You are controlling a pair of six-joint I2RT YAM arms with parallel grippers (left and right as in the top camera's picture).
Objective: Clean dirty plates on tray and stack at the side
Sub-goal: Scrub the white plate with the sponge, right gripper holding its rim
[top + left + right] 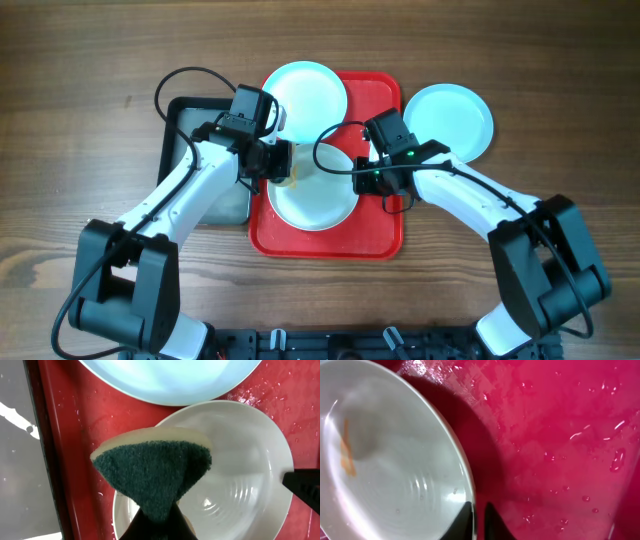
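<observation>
A white plate (315, 203) lies in the middle of the red tray (330, 243). My right gripper (362, 180) is shut on its right rim, one finger inside and one outside, as the right wrist view (479, 520) shows. That plate (385, 470) has an orange smear (345, 455). My left gripper (280, 165) is shut on a yellow sponge with a green scouring face (152, 467), held over the white plate's (240, 475) left edge. A pale blue plate (305, 92) sits at the tray's far end. A second pale blue plate (450, 120) lies on the table to the right.
A dark grey pan (185, 130) stands against the tray's left side, under my left arm. The tray floor (560, 435) is wet with droplets. The pale blue plate on the tray (170, 377) overlaps the white plate's far side.
</observation>
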